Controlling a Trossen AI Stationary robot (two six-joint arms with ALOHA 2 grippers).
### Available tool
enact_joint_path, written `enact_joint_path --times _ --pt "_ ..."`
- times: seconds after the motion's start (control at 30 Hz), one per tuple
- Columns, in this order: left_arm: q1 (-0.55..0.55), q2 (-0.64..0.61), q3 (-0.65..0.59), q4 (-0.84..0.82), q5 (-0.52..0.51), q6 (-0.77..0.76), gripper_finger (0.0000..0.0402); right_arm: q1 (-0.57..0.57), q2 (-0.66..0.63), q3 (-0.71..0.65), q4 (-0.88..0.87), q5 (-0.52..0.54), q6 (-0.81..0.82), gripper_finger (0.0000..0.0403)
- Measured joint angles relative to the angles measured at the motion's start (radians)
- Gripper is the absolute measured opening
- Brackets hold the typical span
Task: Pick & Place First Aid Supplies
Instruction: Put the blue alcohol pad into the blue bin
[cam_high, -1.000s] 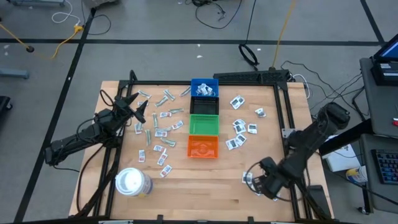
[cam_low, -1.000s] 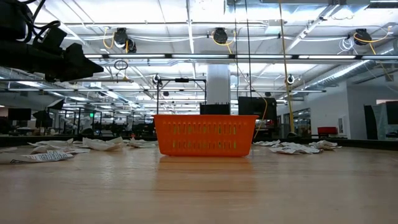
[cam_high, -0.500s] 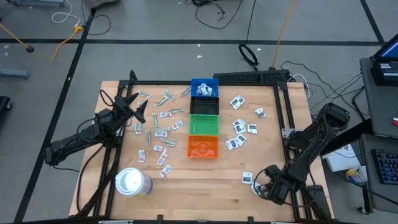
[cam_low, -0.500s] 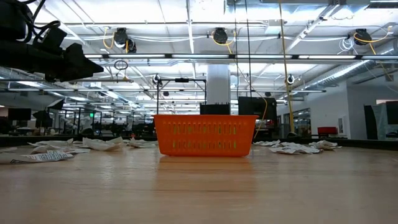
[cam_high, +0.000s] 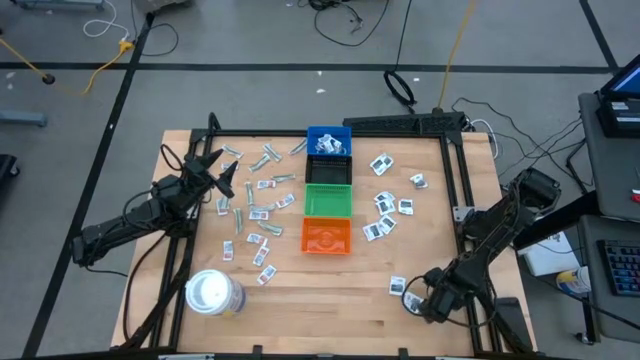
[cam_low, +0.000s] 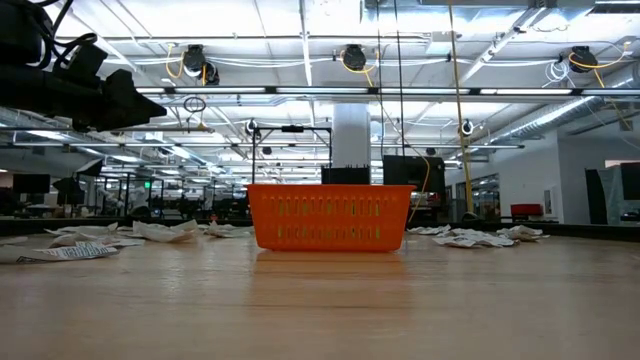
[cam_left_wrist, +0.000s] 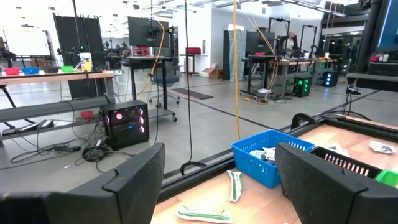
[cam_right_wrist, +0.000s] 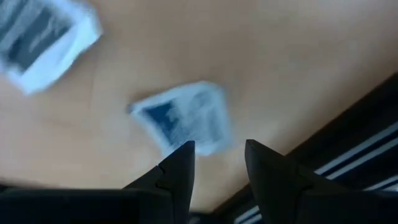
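Right gripper (cam_high: 418, 302) was what we looked at first: it hung low over the table's (cam_high: 330, 300) near right corner, its fingers (cam_right_wrist: 176, 171) parted by a narrow gap with nothing caught between them. Through its wrist camera we saw a white square packet with dark-blue print (cam_right_wrist: 186, 121) lying flat on the wood just beyond the fingertips, apart from them, and a second blurred packet (cam_right_wrist: 43, 37) farther off. From above, one white packet (cam_high: 398, 286) lay just beside that gripper, toward the table's middle.

Moving outward, we found the row of small bins down the middle of the table: an orange bin (cam_high: 326, 236) nearest the front edge, a green bin (cam_high: 327, 200) behind it, a black bin (cam_high: 328, 170) next, and a blue bin (cam_high: 329, 141) at the back edge with some white packets inside. Between the bins and the right edge lay a scatter of white squares with dark print (cam_high: 385, 212). Between the bins and the left edge lay the larger spread of first aid supplies (cam_high: 258, 205), white strips mixed with slim pale green wrappers. A large white tub (cam_high: 212, 292) stood near the front left corner.

Left gripper (cam_high: 226, 176) waited over the left side of the table, beside that spread, its fingers (cam_left_wrist: 134, 180) standing wide apart and empty.
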Motion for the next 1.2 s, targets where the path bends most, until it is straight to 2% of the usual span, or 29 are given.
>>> enact_joint_path --times 0.27,0.43,0.67,0.8,0.93,1.07,1.2 --pt "0.0 0.0 0.0 0.0 0.0 0.0 0.0306 -0.037 0.0 -0.029 0.067 -0.017 -0.018 0.0134" --pt "0.0 0.0 0.0 0.0 0.0 0.0 0.0306 -0.058 0.0 -0.061 0.096 -0.078 -0.025 0.0134" --pt "0.0 0.0 0.0 0.0 0.0 0.0 0.0306 -0.1 0.001 -0.091 0.146 -0.089 -0.044 0.0134" --pt "0.0 0.0 0.0 0.0 0.0 0.0 0.0306 -0.136 0.001 -0.13 0.225 -0.14 -0.037 0.0134" --pt "0.0 0.0 0.0 0.0 0.0 0.0 0.0305 -0.159 0.001 -0.148 0.231 -0.164 -0.042 0.0133" --pt "0.0 0.0 0.0 0.0 0.0 0.0 0.0305 -0.169 0.001 -0.164 0.231 -0.167 -0.043 0.0115" --pt "0.0 0.0 0.0 0.0 0.0 0.0 0.0306 -0.175 0.0 -0.171 0.23 -0.171 -0.044 0.0073"
